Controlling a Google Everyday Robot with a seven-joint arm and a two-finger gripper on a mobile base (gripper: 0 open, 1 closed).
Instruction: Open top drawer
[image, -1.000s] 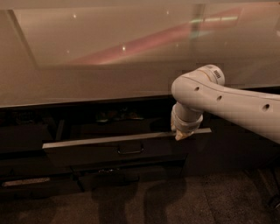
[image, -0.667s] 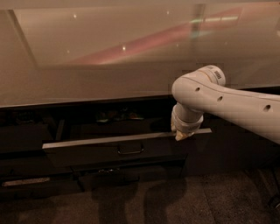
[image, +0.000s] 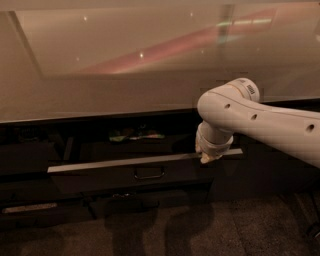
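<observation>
The arm (image: 260, 120) is bending downward, gripper (image: 206, 158) resting at the top drawer (image: 100, 180) rim, right of its handle (image: 149, 173); its grip cannot be told.

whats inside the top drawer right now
Inside the top drawer, a few small pale green items lie near the back. The rest of its inside is in shadow under the countertop. The tool is at its rim, towards the right.

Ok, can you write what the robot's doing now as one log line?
top drawer: partly out | gripper: at right end of pale rim | handle: not gripped
</observation>
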